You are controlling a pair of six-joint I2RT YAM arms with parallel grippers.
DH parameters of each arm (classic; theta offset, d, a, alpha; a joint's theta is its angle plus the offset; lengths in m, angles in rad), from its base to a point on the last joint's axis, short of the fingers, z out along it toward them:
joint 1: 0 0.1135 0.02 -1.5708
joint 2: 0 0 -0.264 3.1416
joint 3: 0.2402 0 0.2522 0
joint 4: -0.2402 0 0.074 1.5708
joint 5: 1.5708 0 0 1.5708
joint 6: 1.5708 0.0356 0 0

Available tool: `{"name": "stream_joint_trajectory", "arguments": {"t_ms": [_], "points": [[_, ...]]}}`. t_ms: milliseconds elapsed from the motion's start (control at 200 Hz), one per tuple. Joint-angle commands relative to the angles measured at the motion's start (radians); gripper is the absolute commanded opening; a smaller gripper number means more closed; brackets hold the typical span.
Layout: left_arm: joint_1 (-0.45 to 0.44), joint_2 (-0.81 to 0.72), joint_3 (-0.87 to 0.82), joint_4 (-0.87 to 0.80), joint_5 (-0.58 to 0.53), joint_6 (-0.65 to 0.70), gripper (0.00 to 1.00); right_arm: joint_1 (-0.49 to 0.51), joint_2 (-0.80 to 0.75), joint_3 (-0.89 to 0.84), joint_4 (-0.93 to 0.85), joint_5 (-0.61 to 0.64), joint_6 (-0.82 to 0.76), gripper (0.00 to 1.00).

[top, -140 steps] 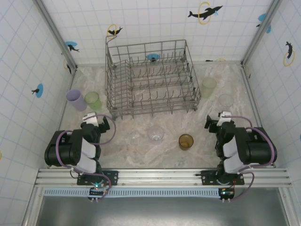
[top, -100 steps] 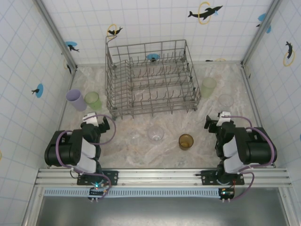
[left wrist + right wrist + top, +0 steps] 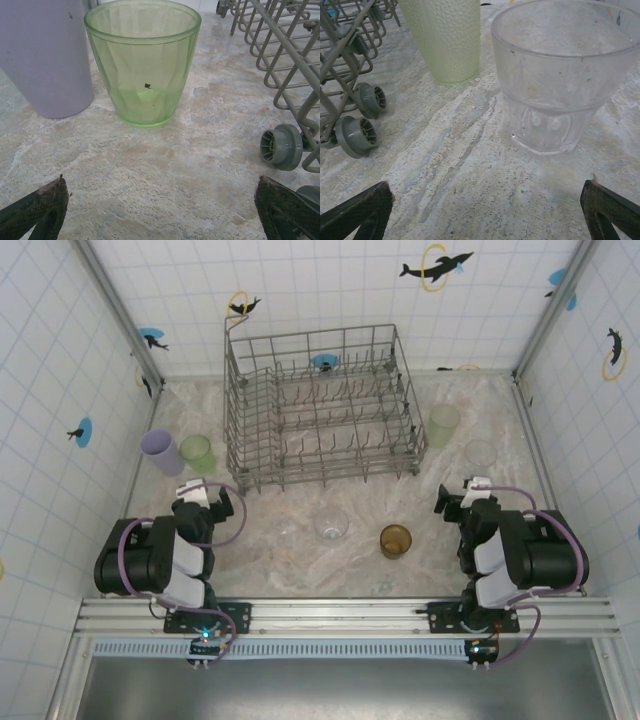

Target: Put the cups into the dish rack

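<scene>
1. Two claws, the left claw [image 3: 207,498] and the right claw [image 3: 461,496], sit low in the top view exactly where they were a moment ago. None of the cups has shifted either.
2. So, as I judge it, loading has not begun. The dish rack [image 3: 320,405], upper middle of the top view, looks empty, and every cup stands on the marbled surface [image 3: 370,500].
3. The left claw is spread wide and holds nothing. In the left wrist view its fingers [image 3: 42,210] show at the two bottom corners. A green cup [image 3: 142,62] stands upright at upper middle, well ahead of them. A lilac cup [image 3: 45,55] is just beside it at upper left.
4. The right claw is also spread wide and empty, its fingers [image 3: 357,212] at the bottom corners of the right wrist view. A clear cup [image 3: 565,75] stands at upper right, and a pale textured green cup [image 3: 447,37] at upper middle.
5. Between the arms in the top view stand another clear cup [image 3: 332,524] and an amber cup [image 3: 395,540].
6. The lilac and textured green cups are cut off by the top edge of the wrist views. I cannot tell whether the lilac and green cups touch. A faint glassy shape left of the middle clear cup may be one more cup.
</scene>
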Motion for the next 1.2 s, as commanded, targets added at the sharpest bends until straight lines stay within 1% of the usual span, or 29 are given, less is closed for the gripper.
{"name": "stream_joint_trajectory", "arguments": {"t_ms": [0, 125, 185, 245, 315, 465, 636, 646, 686, 771, 936, 1031, 1121, 1196], "points": [[0.005, -0.042, 0.053, -0.108, -0.017, -0.018, 0.98, 0.000, -0.049, -0.023, 0.009, 0.051, 0.009, 0.99], [0.001, -0.072, 0.052, -0.127, -0.076, -0.033, 0.98, 0.005, -0.119, -0.012, -0.069, 0.101, 0.020, 0.99], [-0.002, -0.082, 0.049, -0.132, -0.132, -0.052, 0.98, 0.010, -0.142, -0.003, -0.110, 0.130, 0.026, 0.99], [-0.005, -0.091, 0.067, -0.170, -0.202, -0.076, 0.98, 0.011, -0.167, 0.026, -0.192, 0.167, 0.046, 0.99], [-0.007, -0.103, 0.105, -0.249, -0.274, -0.104, 0.98, 0.010, -0.198, 0.074, -0.307, 0.187, 0.072, 0.99], [-0.011, -0.143, 0.201, -0.424, -0.367, -0.158, 0.98, 0.013, -0.249, 0.163, -0.513, 0.211, 0.175, 0.99], [-0.012, -0.210, 0.287, -0.597, -0.456, -0.200, 0.98, 0.029, -0.309, 0.295, -0.828, 0.256, 0.267, 0.99], [-0.012, -0.215, 0.293, -0.609, -0.462, -0.229, 0.98, 0.031, -0.312, 0.303, -0.845, 0.258, 0.271, 0.99], [-0.012, -0.232, 0.316, -0.658, -0.486, -0.261, 0.98, 0.034, -0.328, 0.327, -0.907, 0.260, 0.280, 0.99], [-0.012, -0.259, 0.369, -0.770, -0.515, -0.316, 0.98, 0.047, -0.371, 0.365, -1.004, 0.285, 0.283, 0.99], [-0.012, -0.271, 0.516, -1.043, -0.595, -0.430, 0.98, 0.062, -0.462, 0.421, -1.143, 0.276, 0.294, 0.99], [-0.012, -0.291, 0.565, -1.130, -0.596, -0.461, 0.98, 0.075, -0.484, 0.474, -1.257, 0.257, 0.314, 0.99], [-0.012, -0.297, 0.618, -1.206, -0.559, -0.467, 0.98, 0.103, -0.492, 0.529, -1.367, 0.270, 0.329, 0.99], [-0.010, -0.290, 0.671, -1.278, -0.500, -0.469, 0.98, 0.134, -0.493, 0.574, -1.448, 0.265, 0.327, 0.99]]}}
